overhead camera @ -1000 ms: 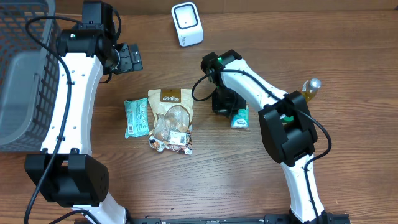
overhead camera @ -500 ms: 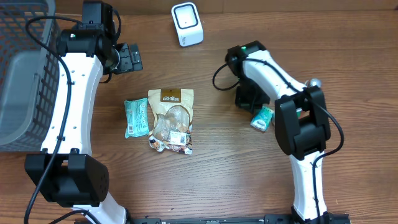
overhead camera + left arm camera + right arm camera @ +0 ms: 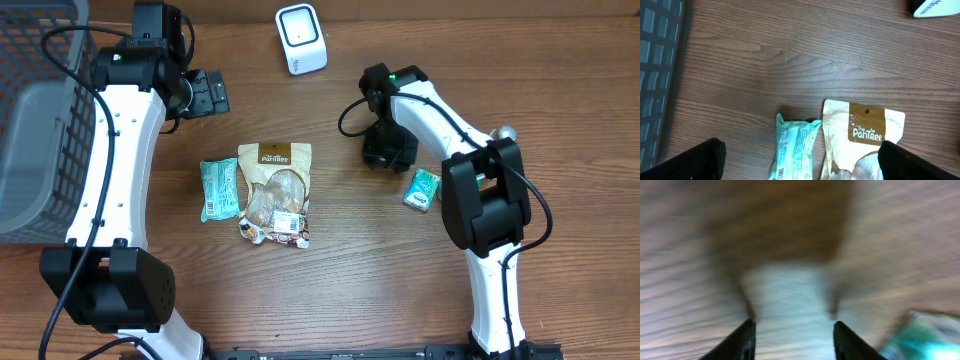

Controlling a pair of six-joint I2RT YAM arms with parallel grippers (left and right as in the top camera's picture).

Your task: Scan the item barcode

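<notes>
The white barcode scanner (image 3: 301, 38) stands at the table's far middle, and its corner (image 3: 937, 7) shows in the left wrist view. A small teal packet (image 3: 423, 188) lies flat on the wood by itself, just right of my right gripper (image 3: 388, 148). That gripper is open with nothing between its fingers; its wrist view is blurred, with the gripper (image 3: 795, 340) over bare wood and a teal smear (image 3: 927, 335) at lower right. My left gripper (image 3: 205, 92) hangs wide open and empty above a teal wrapper (image 3: 792, 150) and a PanTree pouch (image 3: 862, 142).
The teal wrapper (image 3: 219, 188) and the PanTree pouch (image 3: 275, 192) lie side by side at the table's centre left. A grey wire basket (image 3: 40, 110) fills the left edge. A small bottle with a silver cap (image 3: 500, 142) stands behind the right arm.
My right gripper carried the small teal packet to the right, opened and let it go on the table, then drew back toward the table's far side. The left arm has not moved.
</notes>
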